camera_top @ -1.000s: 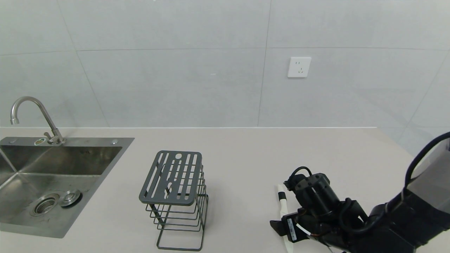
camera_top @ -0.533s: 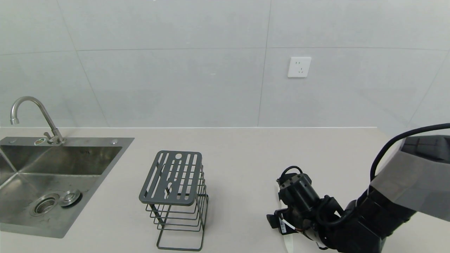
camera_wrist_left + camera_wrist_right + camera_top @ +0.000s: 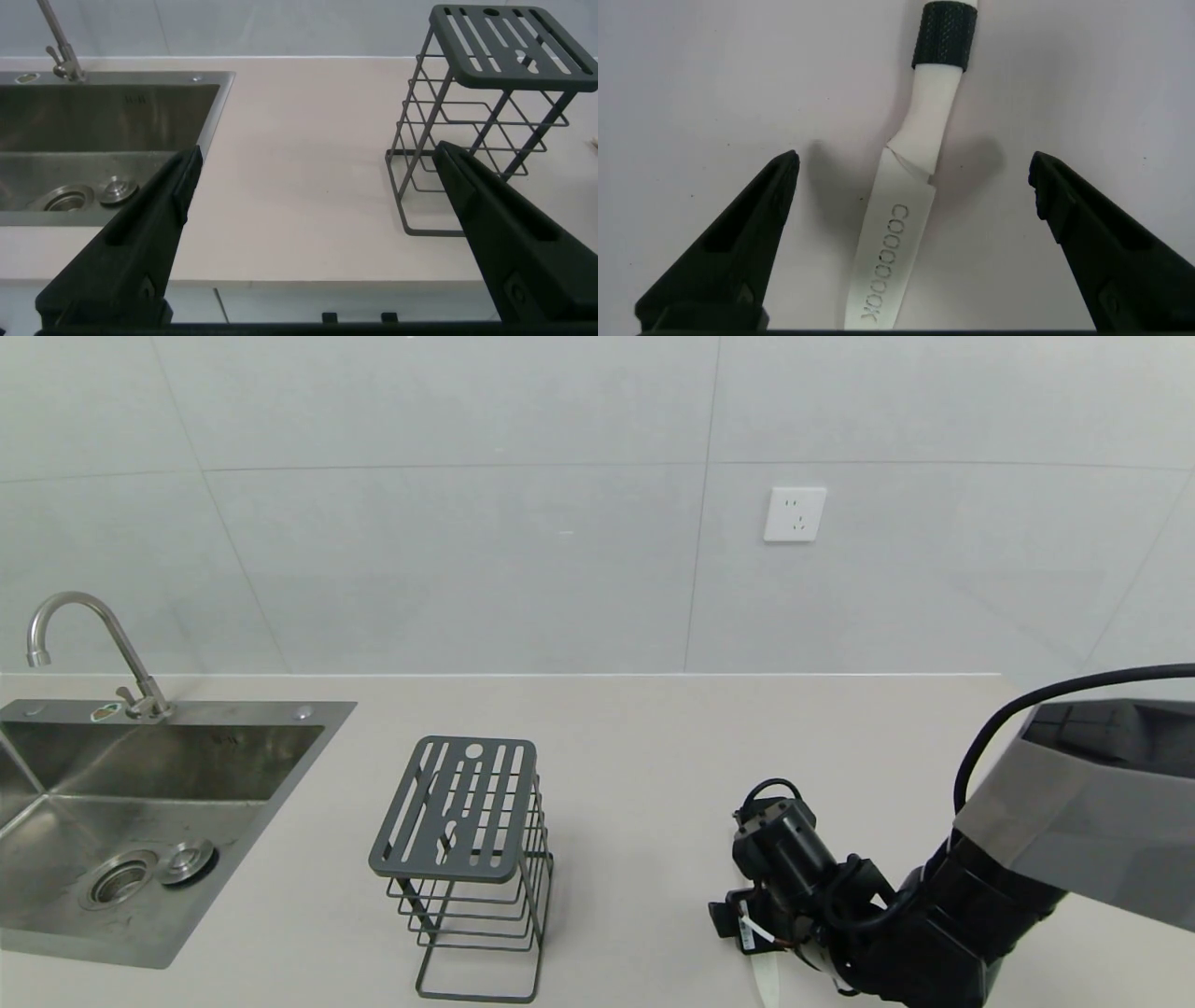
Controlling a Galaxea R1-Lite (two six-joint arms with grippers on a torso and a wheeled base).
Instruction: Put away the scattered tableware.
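A white knife (image 3: 913, 210) with a black band on its handle lies flat on the pale counter (image 3: 635, 765). My right gripper (image 3: 913, 166) hangs open just above it, one finger on each side and neither touching it. In the head view the right gripper (image 3: 754, 941) is near the counter's front right and hides the handle, with the white blade tip (image 3: 766, 982) sticking out below it. A dark grey wire rack (image 3: 457, 859) with a slotted top stands at the counter's middle. My left gripper (image 3: 318, 154) is open and holds nothing, off the counter's front edge, facing the rack (image 3: 486, 112).
A steel sink (image 3: 56, 919) with a curved faucet (image 3: 84, 635) is set into the counter at the left, and appears as the sink (image 3: 213, 117) in the left wrist view. A wall socket (image 3: 794, 514) sits on the tiled wall. Bare counter lies between rack and knife.
My right arm has swung left and lowered over the knife, now covering the handle that showed beside it before. The knife, rack and sink have not moved.
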